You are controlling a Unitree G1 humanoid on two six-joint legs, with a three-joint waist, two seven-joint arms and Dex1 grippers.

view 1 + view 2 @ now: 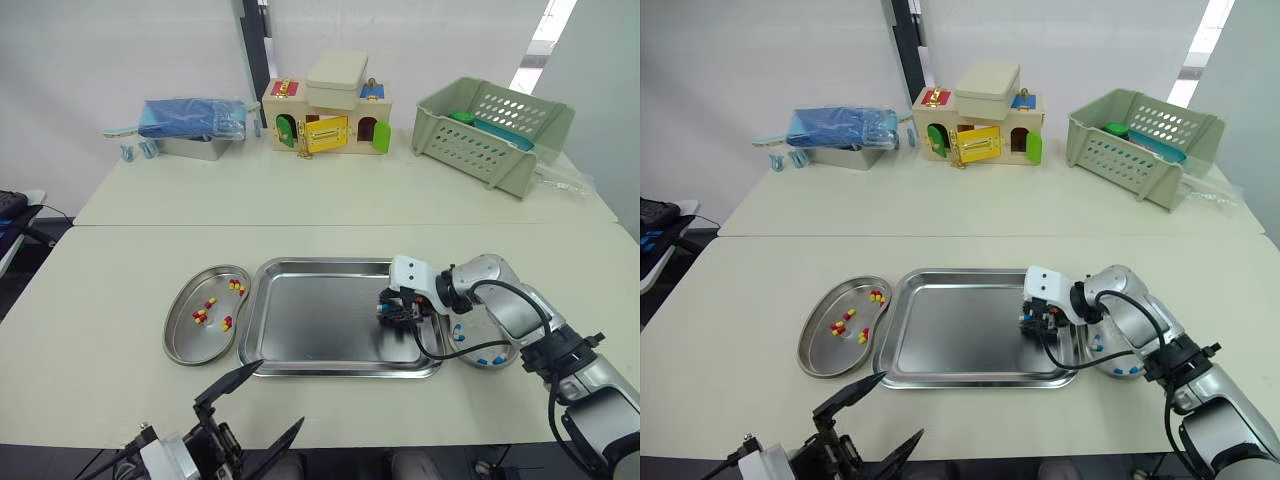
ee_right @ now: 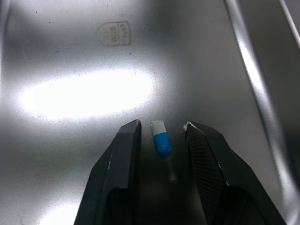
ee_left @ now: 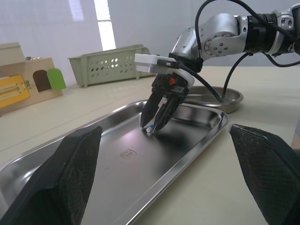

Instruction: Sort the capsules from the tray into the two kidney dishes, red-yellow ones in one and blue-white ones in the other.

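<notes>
**Closing on the last blue-white capsule in the tray**

The right tool (image 1: 397, 314) stood tip-down in the right part of the tray (image 1: 300, 330), its jaws partly closed and straddling a single blue-white capsule (image 2: 160, 138) that lay flat on the steel. The capsule sat between the fingers (image 2: 124, 150), a little nearer one than the other, and touched neither.

The step in hand looked to be the pinch. To do it well, the tool would need to close slowly and evenly, with the tips kept low against the tray floor, since a smooth capsule on polished metal could easily roll or squirt out. Centring it first would help. Once held, it should lift straight up to clear the tray rim before crossing to the right kidney dish (image 3: 224, 103) just beside, where blue-white capsules (image 1: 457, 331) already lay.

The left kidney dish (image 1: 185, 335) held the red-yellow capsules (image 1: 201, 316). The left tool (image 1: 282, 392) hung spread wide above the near edge of the surface, grasping nothing.
</notes>
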